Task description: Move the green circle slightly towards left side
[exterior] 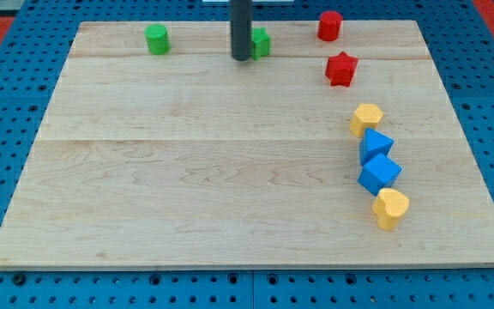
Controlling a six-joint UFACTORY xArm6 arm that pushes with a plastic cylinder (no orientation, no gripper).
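A green round block [156, 39] stands near the view's top left on the wooden board [187, 172]. A second green block [261, 42] sits near the top centre, partly hidden, so its shape is unclear. My tip [241, 57] is right against that second green block's left side, well to the right of the green circle. The rod rises out of the view's top.
A red cylinder-like block [329, 26] and a red star [341, 69] lie at the top right. Down the right side run a yellow hexagon [366, 118], a blue triangle, a blue cube and a yellow heart [390, 208].
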